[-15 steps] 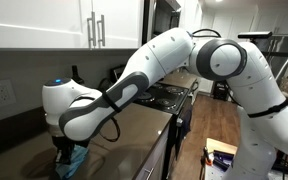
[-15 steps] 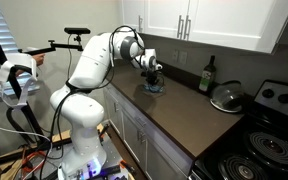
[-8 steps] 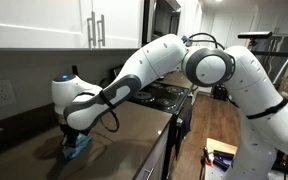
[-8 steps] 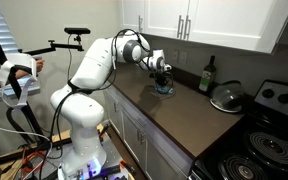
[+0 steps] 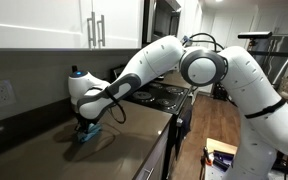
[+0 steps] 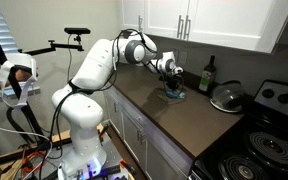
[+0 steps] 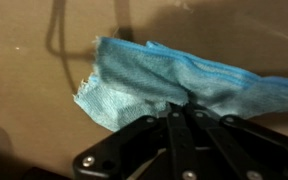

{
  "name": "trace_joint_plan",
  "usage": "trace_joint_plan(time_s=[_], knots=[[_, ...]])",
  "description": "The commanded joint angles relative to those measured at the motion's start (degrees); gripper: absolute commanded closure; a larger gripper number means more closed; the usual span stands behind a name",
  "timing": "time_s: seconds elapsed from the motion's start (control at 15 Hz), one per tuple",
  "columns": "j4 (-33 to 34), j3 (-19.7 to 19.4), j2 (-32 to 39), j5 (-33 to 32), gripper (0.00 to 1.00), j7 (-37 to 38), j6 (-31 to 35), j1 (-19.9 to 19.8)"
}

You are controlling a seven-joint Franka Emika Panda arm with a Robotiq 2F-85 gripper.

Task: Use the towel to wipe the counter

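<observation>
A blue towel (image 7: 174,78) lies crumpled on the brown counter (image 7: 34,80). It also shows under the gripper in both exterior views (image 5: 90,131) (image 6: 173,95). My gripper (image 7: 182,108) is shut on the towel's near edge and presses it against the counter. In an exterior view the gripper (image 5: 86,123) is low on the counter near the back wall. In an exterior view the gripper (image 6: 171,86) is partway along the counter, toward the bottle.
A dark bottle (image 6: 207,75) and a pot lid (image 6: 225,97) stand further along the counter, before the stove (image 6: 264,130). White cabinets (image 6: 199,20) hang above. The wall with an outlet (image 5: 1,93) is close behind the gripper. The counter's front edge (image 5: 162,140) is nearby.
My gripper has dragged the towel along the counter toward the bottle and stove, away from the counter's end.
</observation>
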Motion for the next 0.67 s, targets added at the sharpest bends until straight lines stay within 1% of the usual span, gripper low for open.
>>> trace_joint_plan(time_s=[0.0, 0.33, 0.6], knots=[[-2.5, -1.4, -1.0, -2.0, 0.97, 3.7, 2.4, -1.8], [-8.0, -3.8, -4.0, -2.3, 0.97, 6.8, 4.1, -3.1], [-14.7, -5.3, -8.8, -3.2, 0.97, 9.4, 2.5, -2.9]])
